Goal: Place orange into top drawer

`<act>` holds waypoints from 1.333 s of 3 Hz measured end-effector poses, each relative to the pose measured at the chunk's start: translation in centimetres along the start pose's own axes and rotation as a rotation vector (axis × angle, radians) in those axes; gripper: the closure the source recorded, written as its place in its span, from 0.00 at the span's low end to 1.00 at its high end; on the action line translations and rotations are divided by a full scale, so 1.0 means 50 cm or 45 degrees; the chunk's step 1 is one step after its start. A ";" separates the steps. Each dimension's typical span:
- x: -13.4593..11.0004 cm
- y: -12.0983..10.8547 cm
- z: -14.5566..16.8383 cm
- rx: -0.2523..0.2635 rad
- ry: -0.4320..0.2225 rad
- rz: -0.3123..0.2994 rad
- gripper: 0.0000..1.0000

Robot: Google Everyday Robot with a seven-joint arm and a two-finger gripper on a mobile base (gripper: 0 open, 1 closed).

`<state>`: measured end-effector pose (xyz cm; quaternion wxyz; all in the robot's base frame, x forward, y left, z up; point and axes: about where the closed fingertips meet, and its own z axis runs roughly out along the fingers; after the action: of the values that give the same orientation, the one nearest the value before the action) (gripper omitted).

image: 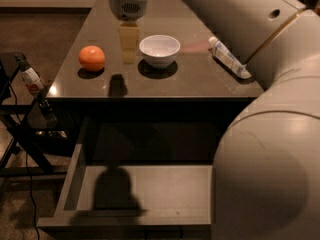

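The orange [92,58] sits on the dark tabletop [195,79] at the left. My gripper [129,46] hangs over the table between the orange and the white bowl [159,50], a little right of the orange and above the surface, holding nothing that I can see. The top drawer [165,189] stands pulled open below the table's front edge; its flat grey bottom is bare apart from the gripper's shadow. My arm covers the drawer's right part.
A white plastic bottle [229,57] lies on its side at the table's right, partly behind my arm. A black stand with a small bottle [31,79] and cables is left of the table. My arm [270,149] fills the right side.
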<state>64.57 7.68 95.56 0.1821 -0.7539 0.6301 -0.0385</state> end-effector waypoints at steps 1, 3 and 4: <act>-0.017 -0.006 0.015 0.011 -0.027 -0.012 0.00; -0.097 -0.080 0.089 0.024 -0.155 -0.054 0.00; -0.099 -0.083 0.091 0.024 -0.157 -0.056 0.00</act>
<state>68.74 14.08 93.50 0.2268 -0.7668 0.6005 -0.0020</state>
